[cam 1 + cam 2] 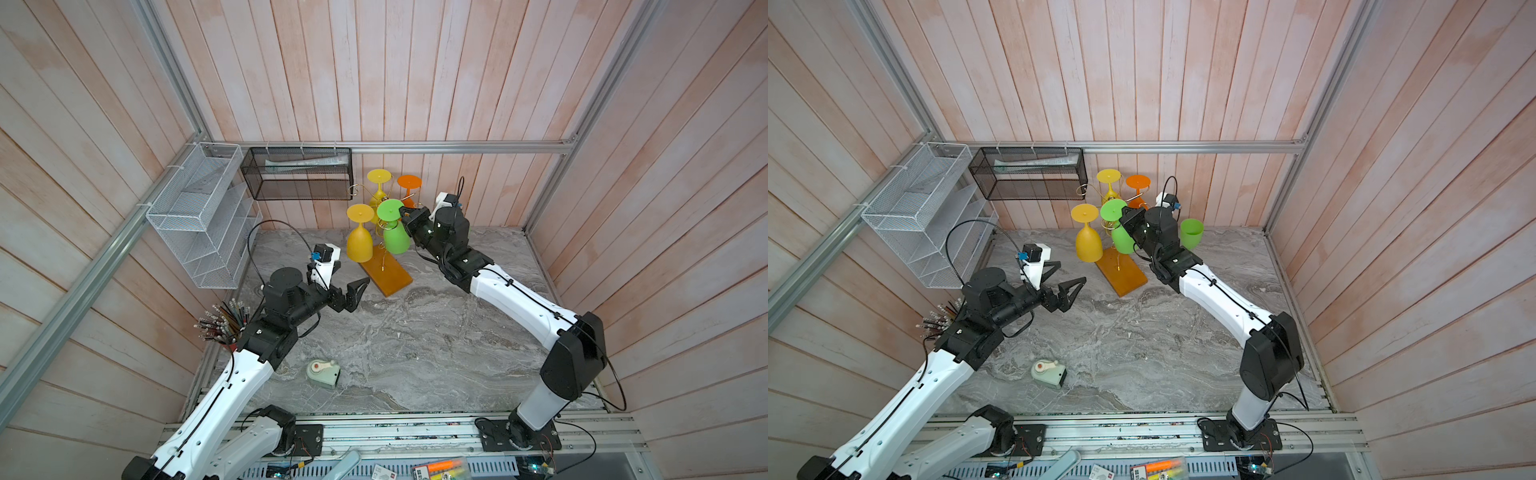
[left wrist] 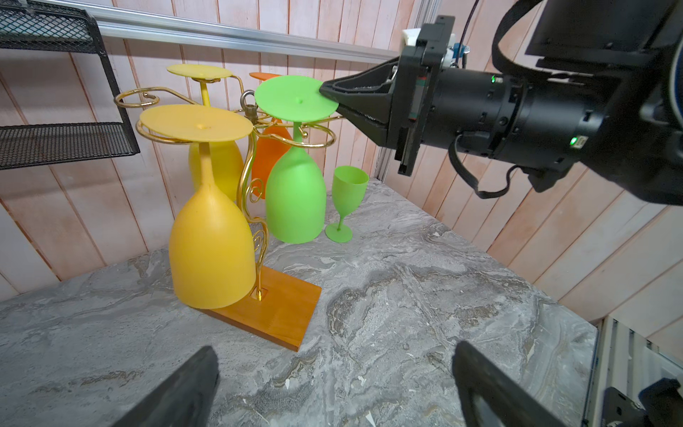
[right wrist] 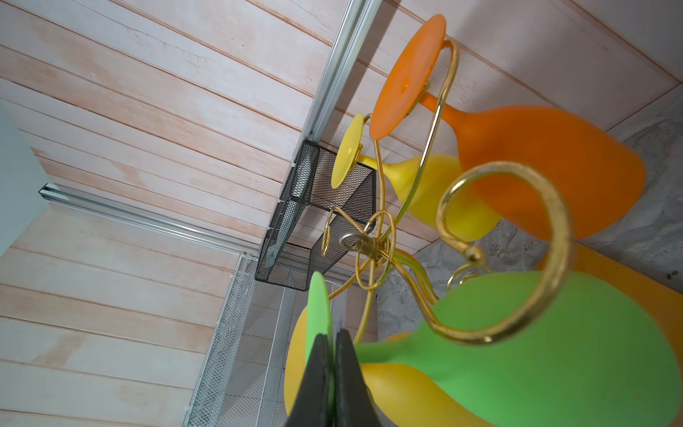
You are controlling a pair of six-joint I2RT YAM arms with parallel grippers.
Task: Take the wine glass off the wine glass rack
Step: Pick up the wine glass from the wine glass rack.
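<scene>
The wine glass rack (image 1: 386, 272) (image 2: 281, 314), gold wire on an orange-brown base, stands at the back of the marble table. Several glasses hang upside down from its arms. My right gripper (image 1: 402, 214) (image 3: 330, 334) is shut on the edge of the foot disc of the hanging green wine glass (image 1: 395, 239) (image 2: 295, 199) (image 3: 554, 351), whose stem still sits in a scroll arm. An amber glass (image 2: 212, 244), a yellow one (image 1: 379, 183) and an orange one (image 3: 536, 166) also hang there. My left gripper (image 1: 1072, 272) (image 2: 332, 355) is open and empty, high over the table just left of the base.
A second green glass (image 1: 1192, 232) (image 2: 349, 188) stands upright on the table behind the right arm. A black mesh basket (image 1: 297, 172) and a white wire shelf (image 1: 199, 216) hang on the walls at the left. A pale green gadget (image 1: 323, 372) lies near the front.
</scene>
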